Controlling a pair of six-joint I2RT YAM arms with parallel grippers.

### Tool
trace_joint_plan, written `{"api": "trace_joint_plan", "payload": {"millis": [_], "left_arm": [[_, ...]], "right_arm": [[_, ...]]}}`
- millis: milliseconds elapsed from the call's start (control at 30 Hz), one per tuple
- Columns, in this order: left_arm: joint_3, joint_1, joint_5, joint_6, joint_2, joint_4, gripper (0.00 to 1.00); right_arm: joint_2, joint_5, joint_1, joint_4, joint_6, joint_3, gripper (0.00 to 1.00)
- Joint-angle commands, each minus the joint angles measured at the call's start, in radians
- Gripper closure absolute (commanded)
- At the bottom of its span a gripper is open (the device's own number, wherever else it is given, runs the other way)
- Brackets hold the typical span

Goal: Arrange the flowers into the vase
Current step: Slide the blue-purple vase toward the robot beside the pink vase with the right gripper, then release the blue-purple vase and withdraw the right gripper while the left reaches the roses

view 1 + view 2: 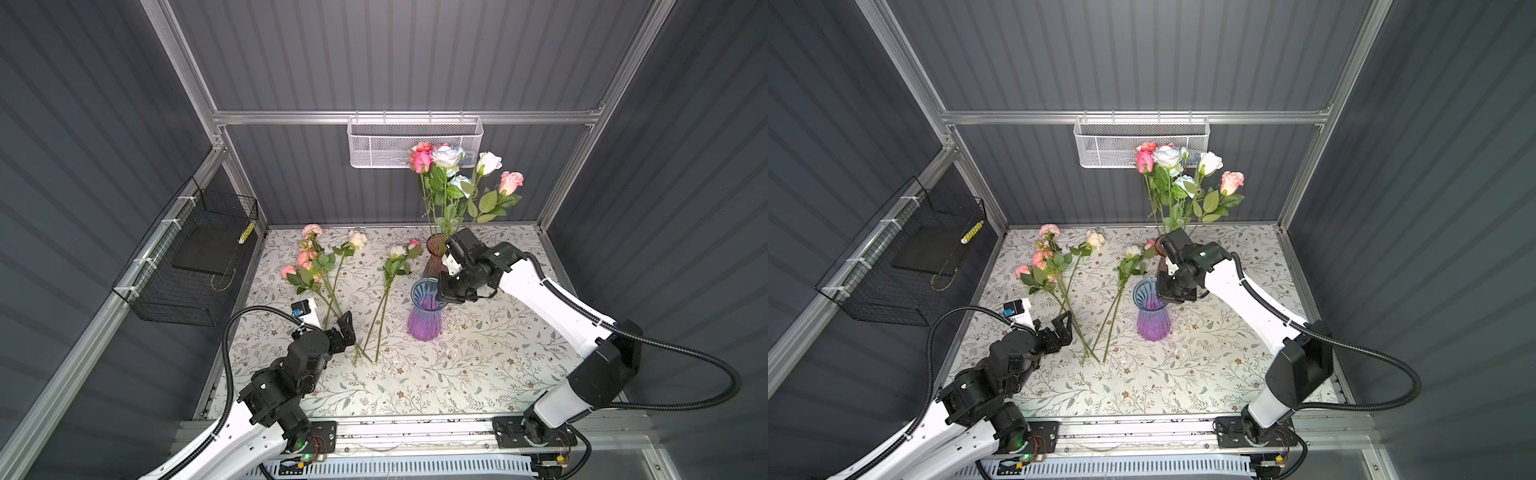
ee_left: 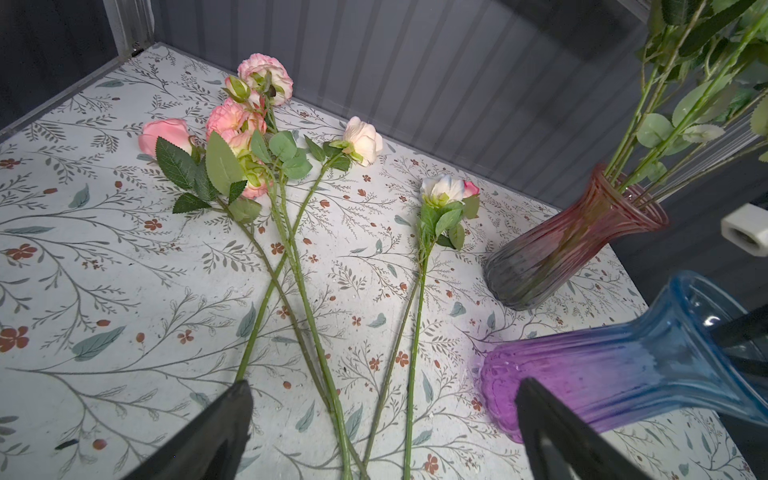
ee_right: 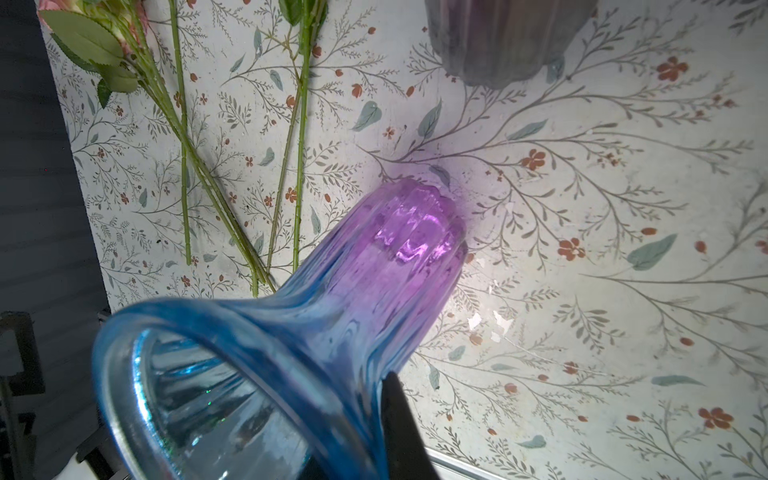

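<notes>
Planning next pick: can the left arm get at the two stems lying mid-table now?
Probably yes. The left gripper hovers, jaws open, by the lower ends of those stems; nothing covers them. Stem ends of the neighbouring bunch lie close, though; the blue-purple vase stands aside in the right gripper.

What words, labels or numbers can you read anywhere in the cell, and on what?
None legible in any view.
Blue tag on the white block at the left wrist: too small to read.
Yellow striped piece in the black wire basket: blurred, unreadable.
</notes>
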Motion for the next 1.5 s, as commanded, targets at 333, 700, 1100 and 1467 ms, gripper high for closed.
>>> {"api": "trace_joint_plan", "payload": {"millis": [333,700,1100,1467], "left_arm": [[0.037,-0.003,0.049,0.021,0.032,-0.027,0.01],[0.103,-0.003,0.063,0.064,0.138,0.002,0.01],[0.269,0.065,-0.02,0.047,0.407,-0.044,0.09],[0.478,0.512,0.456,0.091,0.878,0.04,0.34]], "right_arm": [[0.065,-0.121,-0.039,-0.015,-0.067,0.124,0.92],[0.049,-0.143,-0.052,-0.024,-0.097,0.132,0.6],[-0.158,0.08,-0.05,-0.028,-0.184,0.132,0.52],[-0.662,0.157,-0.052,0.457,-0.094,-0.485,0.67]]}}
